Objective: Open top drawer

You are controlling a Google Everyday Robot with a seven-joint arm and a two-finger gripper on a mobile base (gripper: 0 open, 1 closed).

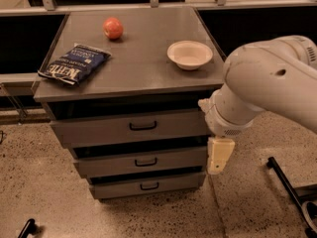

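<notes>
Reaching the small black bar handle [143,126] squarely is what this step calls for; the wide grey metal top drawer [94,131] appears closed, just under the grey cabinet surface [143,76]; the cream-coloured end effector [218,163] hangs from the bulky white arm [267,83] by the cabinet's right front corner, about level with the narrower middle drawer [106,166], well apart from the handle and with nothing visibly in its hold; whether it is open or closed I cannot tell; to my mind it should rise a little, travel left and face the drawer front before taking the bar at its middle; a straight, level pull outward should keep the drawer from binding; a gentle pace seems wise, since the round red apple [113,28], the shallow white bowl [189,54] and the blue crisp packet [74,63] rest on top and could shift.
</notes>
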